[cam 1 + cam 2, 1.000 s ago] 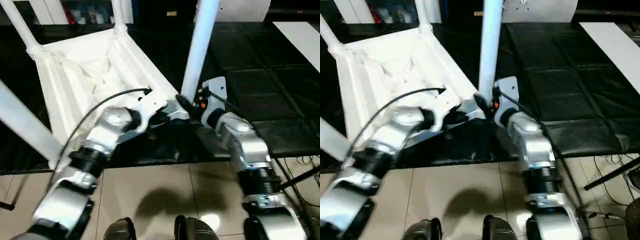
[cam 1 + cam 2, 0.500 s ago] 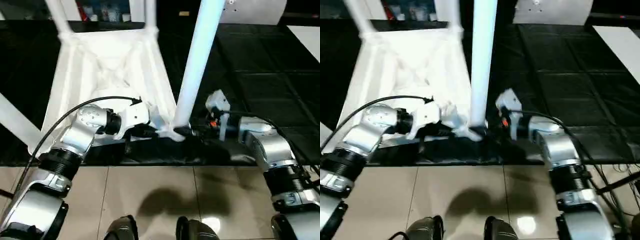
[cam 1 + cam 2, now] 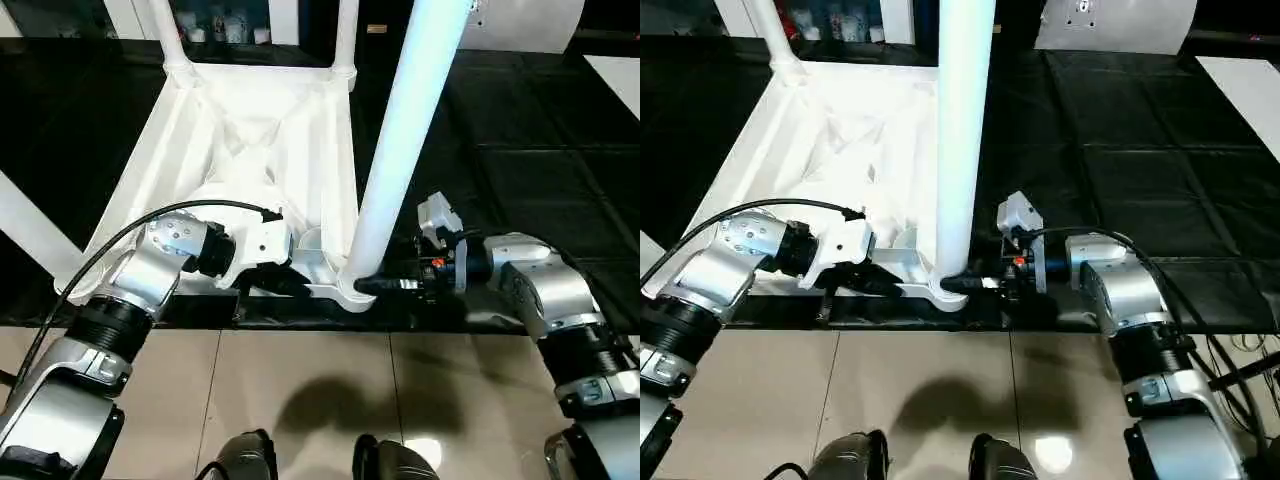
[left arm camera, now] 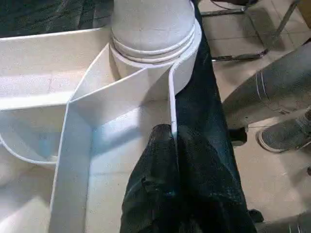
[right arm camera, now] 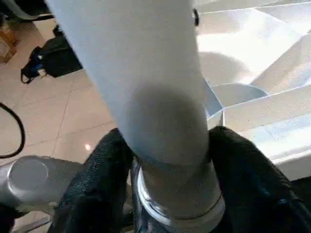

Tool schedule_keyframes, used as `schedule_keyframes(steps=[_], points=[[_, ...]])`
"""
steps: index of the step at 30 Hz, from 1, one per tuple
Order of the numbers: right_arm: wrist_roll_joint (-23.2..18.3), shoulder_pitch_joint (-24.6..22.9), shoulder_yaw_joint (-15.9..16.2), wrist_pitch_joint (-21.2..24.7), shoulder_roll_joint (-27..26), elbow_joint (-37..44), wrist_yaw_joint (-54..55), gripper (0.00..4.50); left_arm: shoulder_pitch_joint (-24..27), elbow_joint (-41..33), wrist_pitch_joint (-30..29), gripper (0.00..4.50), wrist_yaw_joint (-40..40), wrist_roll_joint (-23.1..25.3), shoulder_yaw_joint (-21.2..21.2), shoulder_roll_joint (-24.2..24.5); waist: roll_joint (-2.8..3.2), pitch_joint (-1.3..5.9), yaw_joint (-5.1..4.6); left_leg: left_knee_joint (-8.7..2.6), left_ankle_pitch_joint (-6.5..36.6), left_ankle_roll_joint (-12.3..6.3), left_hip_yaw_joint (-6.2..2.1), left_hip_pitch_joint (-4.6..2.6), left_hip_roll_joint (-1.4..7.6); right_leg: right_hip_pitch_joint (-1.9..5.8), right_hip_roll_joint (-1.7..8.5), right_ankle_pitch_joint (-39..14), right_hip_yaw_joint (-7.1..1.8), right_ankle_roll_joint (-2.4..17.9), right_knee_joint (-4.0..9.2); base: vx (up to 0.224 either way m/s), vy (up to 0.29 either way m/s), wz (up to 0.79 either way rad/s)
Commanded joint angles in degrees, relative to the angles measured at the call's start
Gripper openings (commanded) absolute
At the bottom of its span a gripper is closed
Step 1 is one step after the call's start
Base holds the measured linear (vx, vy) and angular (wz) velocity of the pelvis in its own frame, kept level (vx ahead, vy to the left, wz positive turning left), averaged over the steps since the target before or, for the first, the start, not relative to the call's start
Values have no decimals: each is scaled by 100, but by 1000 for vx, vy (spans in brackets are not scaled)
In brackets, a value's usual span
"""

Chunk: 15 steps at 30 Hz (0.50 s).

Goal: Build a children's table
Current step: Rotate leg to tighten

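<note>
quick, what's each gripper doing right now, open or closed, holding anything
Left gripper: closed, pinching the rim wall of the table top beside the corner socket.
Right gripper: fingers on either side of the base of the near leg; actual grip cannot be told.

The near leg (image 3: 400, 150) ran off the top edge — its upper end was unseen. The left gripper's (image 3: 285, 285) fingertips were on either side of the top's (image 3: 250, 130) rim beside that leg.
</note>
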<state>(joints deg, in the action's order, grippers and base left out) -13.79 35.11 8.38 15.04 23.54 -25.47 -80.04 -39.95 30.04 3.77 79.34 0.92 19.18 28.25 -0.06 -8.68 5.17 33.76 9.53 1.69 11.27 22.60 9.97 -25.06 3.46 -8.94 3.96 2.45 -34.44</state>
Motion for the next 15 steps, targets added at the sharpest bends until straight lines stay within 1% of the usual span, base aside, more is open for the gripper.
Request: schedule_keyframes(steps=[1, 3, 6, 10, 11, 13, 14, 15], points=[[-62, 49, 39, 22, 48, -4, -140, 235, 12, -180, 168, 0, 208, -5, 178, -17, -36, 514, -32, -335, 611, -642, -135, -138, 363, 391, 527, -1016, -336, 1407, 331, 0, 0, 0], [-77, 52, 49, 22, 54, -10, -181, 225, 8, -175, 168, 0, 216, 5, 171, -18, -34, 520, -27, -334, 578, -643, -133, -147, 363, 385, 520, -978, -336, 1412, 328, 0, 0, 0], [-104, 53, 68, 50, 63, -12, -239, 205, -9, -142, 185, 0, 202, 19, 172, -21, -40, 520, -23, -331, 572, -657, -131, -142, 361, 390, 524, -943, -337, 1425, 325, 0, 0, 0], [-167, -33, 115, 209, 62, 137, -264, 200, -19, -115, 131, 0, 143, 28, 151, -35, -34, 508, -22, -338, 615, -637, -136, -139, 360, 389, 522, -1022, -333, 1405, 335, 0, 0, 0], [-192, -108, 127, 337, 11, 265, -175, 199, -24, -109, 33, 0, 36, 45, 122, -66, -23, 511, -21, -340, 610, -625, -138, -143, 363, 390, 520, -1023, -333, 1400, 337, 0, 0, 0], [-192, -149, 113, 370, -45, 326, -55, 198, -37, -109, -80, 0, -52, 67, 107, -94, -23, 508, -18, -342, 606, -622, -136, -147, 364, 384, 515, -1000, -334, 1397, 339, 0, 0, 0], [-166, -185, 60, 437, -179, 371, 265, 198, -74, -92, -266, 0, -228, 100, 70, -165, -25, 507, -19, -345, 613, -608, -136, -149, 369, 381, 518, -1013, -339, 1395, 334, 0, 0, 0], [-74, -206, -17, 471, -399, 376, 793, 198, -137, -63, -511, 0, -463, 100, 7, -299, -31, 486, -28, -357, 692, -561, -137, -145, 368, 378, 525, -1178, -339, 1375, 362, 0, 0, 0]])
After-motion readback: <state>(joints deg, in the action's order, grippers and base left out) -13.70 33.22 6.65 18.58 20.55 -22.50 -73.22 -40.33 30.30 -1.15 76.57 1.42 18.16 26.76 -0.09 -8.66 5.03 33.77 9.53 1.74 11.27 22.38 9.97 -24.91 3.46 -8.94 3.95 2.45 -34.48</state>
